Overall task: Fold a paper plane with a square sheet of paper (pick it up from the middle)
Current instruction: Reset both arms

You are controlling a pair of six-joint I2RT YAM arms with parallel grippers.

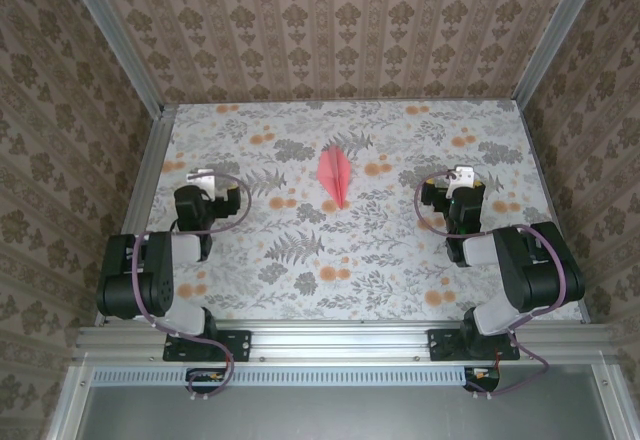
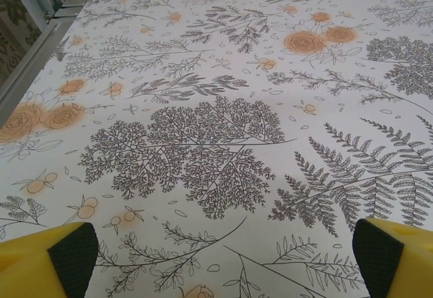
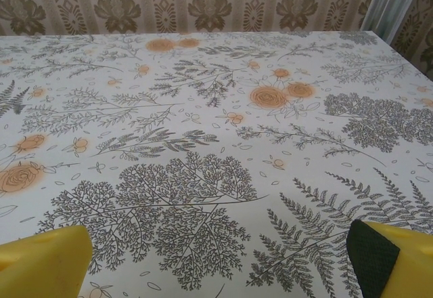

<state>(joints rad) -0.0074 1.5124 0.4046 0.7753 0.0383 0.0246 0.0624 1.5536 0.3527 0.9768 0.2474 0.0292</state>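
Note:
The salmon-pink paper plane (image 1: 335,174) lies flat at mid-table, a slim dart with a central ridge, its long axis running near to far. My left gripper (image 1: 201,177) rests well to its left and my right gripper (image 1: 462,174) well to its right, both apart from it. In the left wrist view the left gripper (image 2: 223,261) stands open over bare printed cloth, yellow fingers (image 2: 64,250) wide apart. The right wrist view has the right gripper (image 3: 223,257) open too, its fingers (image 3: 379,250) spread with nothing between them.
The table (image 1: 400,260) carries a cloth printed with grey ferns and orange flowers. Aluminium rails (image 1: 150,160) edge its sides and front, with patterned walls close behind. Both arm bases (image 1: 205,340) sit at the near edge.

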